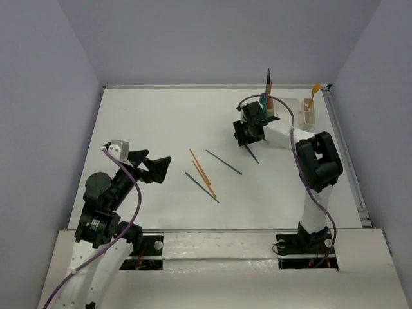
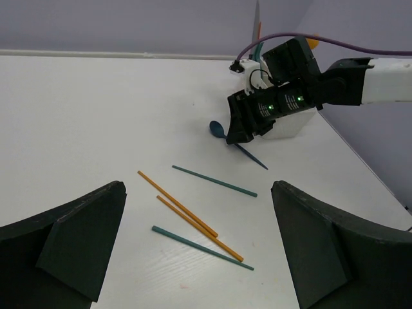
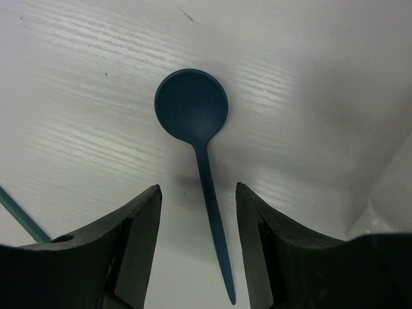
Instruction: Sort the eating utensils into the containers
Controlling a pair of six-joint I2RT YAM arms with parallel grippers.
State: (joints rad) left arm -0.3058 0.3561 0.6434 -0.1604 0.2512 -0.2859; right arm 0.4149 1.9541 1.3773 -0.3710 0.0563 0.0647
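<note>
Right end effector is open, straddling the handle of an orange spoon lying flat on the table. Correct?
Not quite: the spoon is dark blue, not orange. The right wrist view shows it lying flat on the table, its handle between the open jaws of the right end effector.

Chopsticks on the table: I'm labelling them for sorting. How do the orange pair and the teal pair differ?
Colour: the orange chopsticks are bright orange, the teal chopsticks dark teal.
Spacing: the orange ones lie close together, nearly parallel; the teal ones lie apart, one on each side of them.
Shared: all four are thin sticks lying flat on the table.
</note>
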